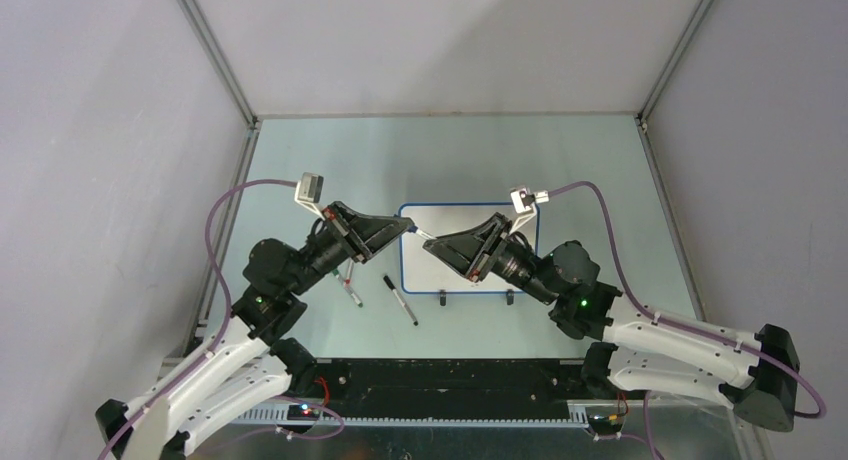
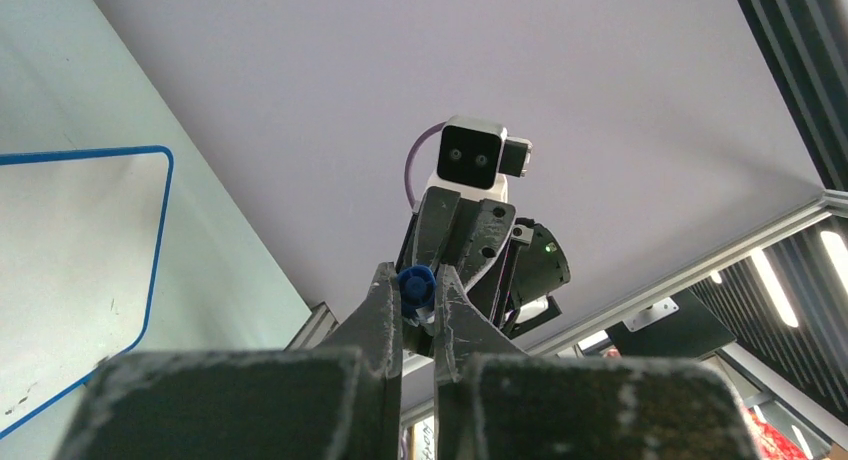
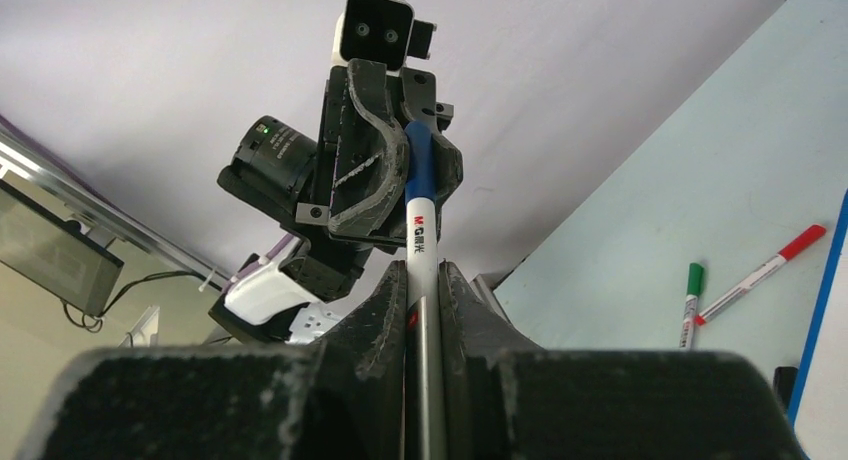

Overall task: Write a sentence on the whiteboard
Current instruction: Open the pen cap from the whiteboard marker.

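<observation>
At the centre of the top view, the pale worktop (image 1: 330, 160) carries the whiteboard (image 1: 430, 272); over its upper left corner the left hand (image 1: 402, 227) and right hand (image 1: 430, 242) each clench an end of one blue marker (image 3: 420, 215); a loose pen (image 1: 400, 300) lies beside the board.

Illumination even, diffuse and moderately bright, from overhead. Faint, soft shadows lie beneath both arms on the table (image 1: 330, 160). Whiteboard (image 1: 425, 275) carries a mild sheen, no harsh glare. Top view sharp throughout. Wrist views: nearest parts of left gripper (image 2: 415, 285) and right gripper (image 3: 420, 280) blurred; strip lights (image 2: 785, 285) overexposed.
</observation>
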Motion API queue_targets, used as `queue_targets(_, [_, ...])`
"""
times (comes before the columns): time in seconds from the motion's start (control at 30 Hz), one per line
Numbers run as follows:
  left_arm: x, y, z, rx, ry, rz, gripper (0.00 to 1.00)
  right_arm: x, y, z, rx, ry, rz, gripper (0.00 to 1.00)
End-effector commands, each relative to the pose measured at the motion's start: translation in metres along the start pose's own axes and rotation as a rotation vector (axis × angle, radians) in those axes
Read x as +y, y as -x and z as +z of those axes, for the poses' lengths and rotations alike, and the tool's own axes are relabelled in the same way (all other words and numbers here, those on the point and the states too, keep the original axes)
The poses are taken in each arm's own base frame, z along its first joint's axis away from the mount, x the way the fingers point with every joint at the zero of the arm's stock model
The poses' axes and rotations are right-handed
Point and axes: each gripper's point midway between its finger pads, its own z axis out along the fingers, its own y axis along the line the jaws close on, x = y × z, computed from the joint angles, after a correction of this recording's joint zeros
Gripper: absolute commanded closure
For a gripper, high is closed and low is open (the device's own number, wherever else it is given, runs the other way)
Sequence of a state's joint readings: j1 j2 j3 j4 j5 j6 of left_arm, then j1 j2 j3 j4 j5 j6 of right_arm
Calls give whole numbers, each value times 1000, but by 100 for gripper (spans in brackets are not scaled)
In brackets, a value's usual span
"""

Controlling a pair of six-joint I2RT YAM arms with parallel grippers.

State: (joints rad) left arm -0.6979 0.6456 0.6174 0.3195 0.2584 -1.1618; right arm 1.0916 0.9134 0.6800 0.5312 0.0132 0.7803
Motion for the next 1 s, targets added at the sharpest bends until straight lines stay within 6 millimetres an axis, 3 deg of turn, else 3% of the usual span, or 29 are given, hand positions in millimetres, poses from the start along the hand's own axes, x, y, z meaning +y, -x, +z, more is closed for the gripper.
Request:
queue_targets(0.0, [19,-2,2,12,62,18,100,30,27,-3,-67,68,-22,88])
queue_targets(0.03, [18,-2,3,13,52,16,100,30,27,-3,-67,67,-25,81])
queue_targets(0.07, [19,-3,3,15,52,9,100,29,28,-4,-67,62,-26,67])
queue_targets(0.13, [18,-4,4,24,43,3,100,28,29,-4,-73,56,-27,54])
queue_targets(0.27, [13,-4,4,28,23,-3,100,27,32,-7,-80,42,-32,43])
queue_targets(0.67, [10,-3,5,27,13,-5,100,28,30,-7,-86,72,-20,43])
queue_targets(0.97, [-3,1,2,-12,-74,-48,100,26,26,-4,-73,76,-14,41])
